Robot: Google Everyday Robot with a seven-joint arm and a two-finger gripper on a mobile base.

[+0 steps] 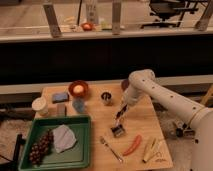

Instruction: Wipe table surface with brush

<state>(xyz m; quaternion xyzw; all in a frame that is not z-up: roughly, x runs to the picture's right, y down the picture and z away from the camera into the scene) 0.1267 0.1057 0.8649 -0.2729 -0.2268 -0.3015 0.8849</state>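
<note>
The light tan wooden table surface (105,120) fills the middle of the camera view. The brush (118,127) has a squarish dark head with pale bristles resting on the tabletop near the centre. My gripper (121,111) reaches down from the white arm (165,102) at the right and is shut on the brush's handle.
A green tray (80,150) at front left holds grapes (41,147) and a grey cloth (63,138). A silver fork (111,149), red chilli (132,145) and bananas (151,149) lie at front right. A red bowl (78,89), metal cup (106,97), blue sponge (60,97), glass (78,105) and white cup (39,106) stand behind.
</note>
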